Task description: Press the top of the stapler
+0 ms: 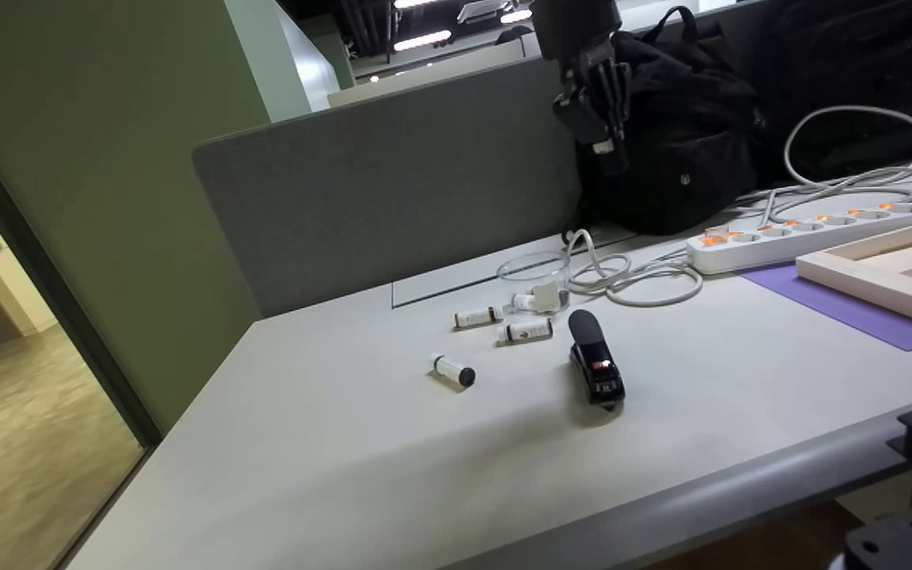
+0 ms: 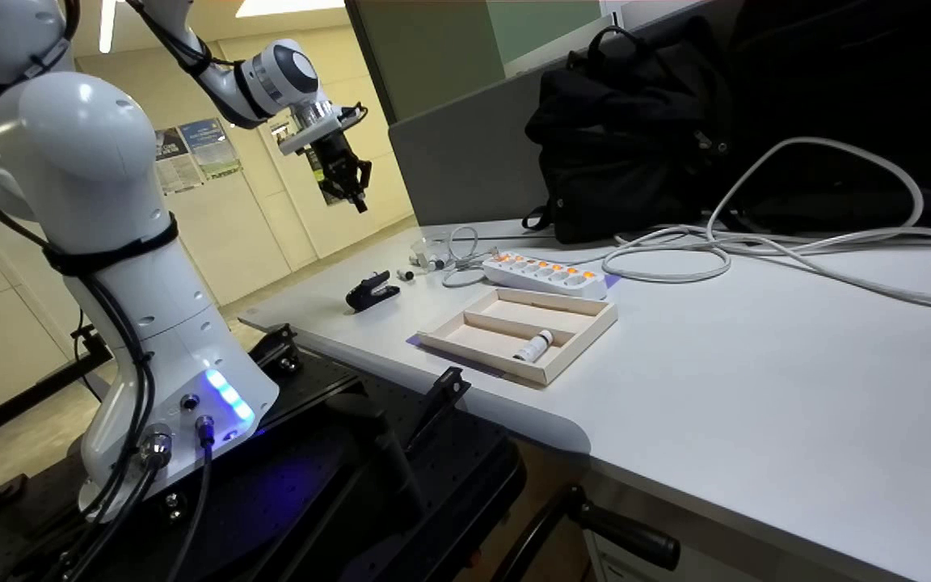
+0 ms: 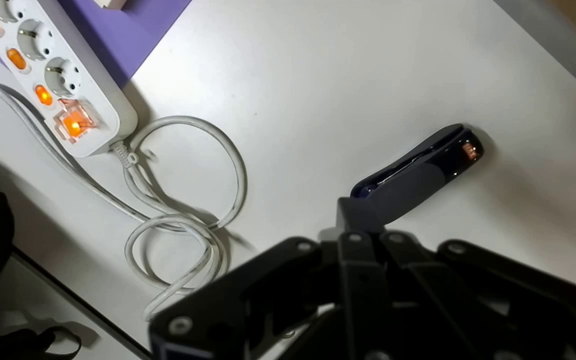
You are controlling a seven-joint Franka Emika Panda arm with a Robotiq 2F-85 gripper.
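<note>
Stapler (image 2: 365, 294) lies well below the hand (image 2: 360, 204).

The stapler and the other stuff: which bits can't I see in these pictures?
In the wrist view: part of one end of the stapler, covered by the claw.
In an exterior view: words on the white bottle in the wooden tray, too small.
In an exterior view: words on the posters, too small.
In an exterior view: top of the robot arm, cut off by the top edge.
</note>
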